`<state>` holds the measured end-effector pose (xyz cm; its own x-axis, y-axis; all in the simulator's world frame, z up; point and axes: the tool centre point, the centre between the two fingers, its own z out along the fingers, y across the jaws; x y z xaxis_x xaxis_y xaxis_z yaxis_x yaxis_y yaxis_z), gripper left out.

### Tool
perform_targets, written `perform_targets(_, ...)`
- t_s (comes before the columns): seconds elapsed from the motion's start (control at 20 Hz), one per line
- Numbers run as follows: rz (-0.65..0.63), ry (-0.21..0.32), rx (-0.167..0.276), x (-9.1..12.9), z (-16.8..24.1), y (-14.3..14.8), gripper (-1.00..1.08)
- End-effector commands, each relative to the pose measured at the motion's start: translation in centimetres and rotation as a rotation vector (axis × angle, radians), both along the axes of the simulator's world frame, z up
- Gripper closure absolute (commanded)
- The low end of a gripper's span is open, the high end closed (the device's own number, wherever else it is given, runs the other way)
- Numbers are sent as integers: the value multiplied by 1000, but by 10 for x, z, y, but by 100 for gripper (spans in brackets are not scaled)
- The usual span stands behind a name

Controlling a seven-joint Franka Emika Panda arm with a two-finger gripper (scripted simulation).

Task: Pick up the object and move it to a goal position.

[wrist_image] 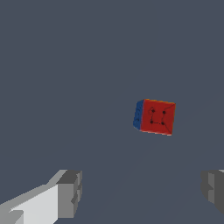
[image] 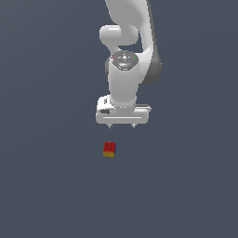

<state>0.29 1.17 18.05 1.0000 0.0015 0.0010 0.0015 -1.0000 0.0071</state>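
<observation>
The white arm (image: 126, 60) reaches down from the top centre of the exterior view over the plain grey worktop (image: 46, 186). Its jaws stand wide apart, holding nothing. The small red-topped block (image: 109, 148) sits on the worktop just below them, slightly toward the exterior view's left, untouched.

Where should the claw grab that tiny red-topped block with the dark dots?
Probably from straight above, with the open gripper closing on two opposite side faces of the tiny red-topped boxy block. It lies flat, red face up, nothing beside it, and is narrower than the jaw gap. It sits turned, so the wrist may need rotating.
</observation>
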Motion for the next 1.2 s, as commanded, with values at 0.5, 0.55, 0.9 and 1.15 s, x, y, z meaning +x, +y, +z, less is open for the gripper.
perform_targets(0.5, -2, -38, 27, 5, 14, 15, -92)
perform_targets(0.55, -4, -38, 27, 5, 14, 15, -92)
perform_targets(0.9, 24, -35, 23, 6, 11, 13, -92)
perform_targets(1.15, 83, -33, 18, 8, 7, 10, -92)
